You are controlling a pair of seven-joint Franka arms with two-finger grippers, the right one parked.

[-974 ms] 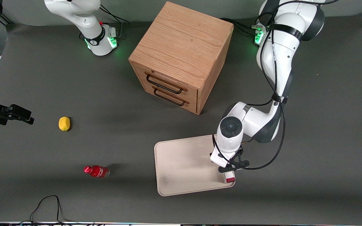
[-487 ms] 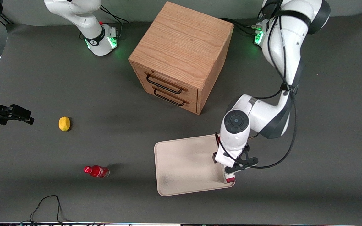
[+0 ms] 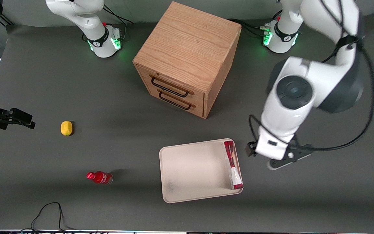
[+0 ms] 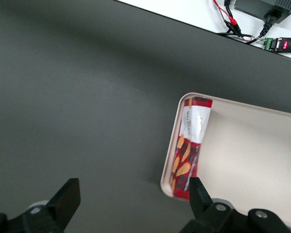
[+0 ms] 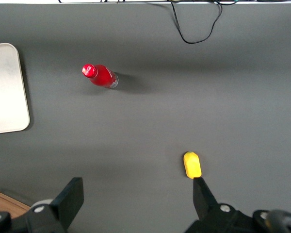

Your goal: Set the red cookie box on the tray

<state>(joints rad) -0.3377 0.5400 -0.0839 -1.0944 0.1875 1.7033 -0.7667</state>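
- Red cookie box (image 3: 232,165) lies inside the tray (image 3: 190,169), along the rim at the working arm's end, probably the nearest drop spot.
- Its long axis runs toward the front camera.
- End effector (image 4: 131,204) hangs open and empty above the surface (image 3: 320,195), beside the tray.

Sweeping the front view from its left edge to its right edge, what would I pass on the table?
Yellow lemon → small red bottle → wooden two-drawer cabinet → cream rectangular tray → long red cookie box lying in the tray along its rim → open gripper, above bare table.
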